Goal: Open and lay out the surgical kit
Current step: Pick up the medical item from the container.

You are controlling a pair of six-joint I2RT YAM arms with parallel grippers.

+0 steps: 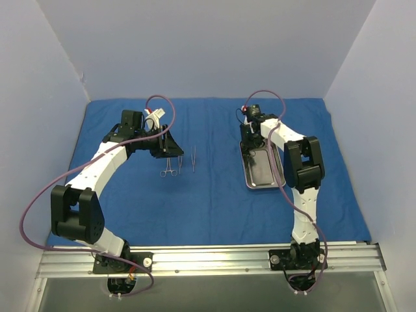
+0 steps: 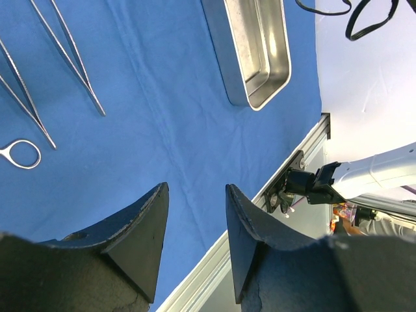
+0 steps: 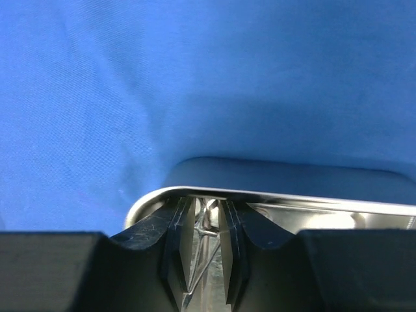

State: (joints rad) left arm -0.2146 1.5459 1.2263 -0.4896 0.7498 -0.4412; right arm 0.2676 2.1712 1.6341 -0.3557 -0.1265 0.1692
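Since your right gripper sits almost closed around a thin silver instrument inside the steel tray, hold not confirmable, squeeze firmly before lifting clear of its rim.

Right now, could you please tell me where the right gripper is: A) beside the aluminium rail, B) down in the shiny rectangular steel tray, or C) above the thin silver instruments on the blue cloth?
B: the right gripper sits at the far end of the shiny rectangular steel tray, its fingertips inside the rim with a thin silver instrument between them.
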